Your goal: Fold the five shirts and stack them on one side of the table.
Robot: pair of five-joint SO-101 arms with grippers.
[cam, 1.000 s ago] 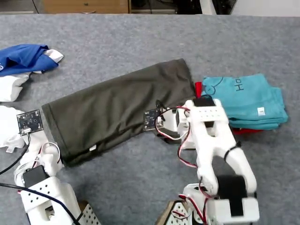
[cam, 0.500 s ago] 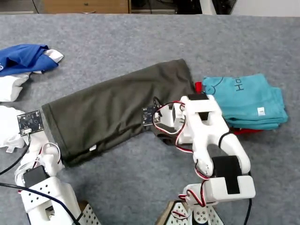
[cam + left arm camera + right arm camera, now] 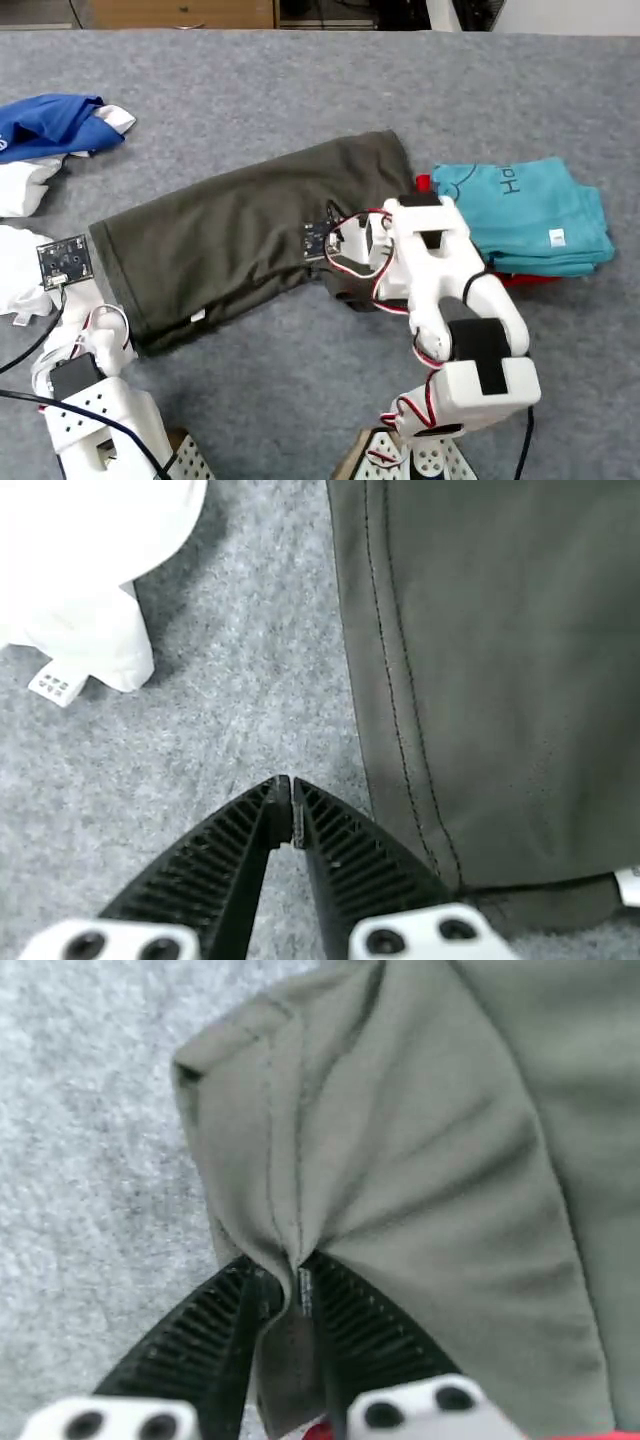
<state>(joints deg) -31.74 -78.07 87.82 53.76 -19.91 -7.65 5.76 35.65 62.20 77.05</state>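
Grey table [image 3: 250,80], one, with cloth on it and two arms at the near edge. One olive shirt [image 3: 230,240] is the biggest item: it lies spread flat and slanted across the middle, one end near the left arm [image 3: 90,400], the other touching the folded pile. Right arm [image 3: 450,300] leans over the olive shirt's near edge by that pile. Right gripper [image 3: 300,1285] has its jaws pinched on a raised fold of the olive shirt, with the cloth bunched between them. Left gripper [image 3: 290,810] hangs over bare table just beside the olive shirt's stitched hem, jaws closed with nothing between them.

One teal shirt [image 3: 530,215] is folded at the right side, lying on top of one red shirt [image 3: 421,184] that shows as thin edges under it. One blue shirt [image 3: 50,122] sits crumpled at the far left. White cloth [image 3: 20,185] lies below it in two lumps, and it is hard to tell whether that is one shirt or two. One lump lies near the left gripper.
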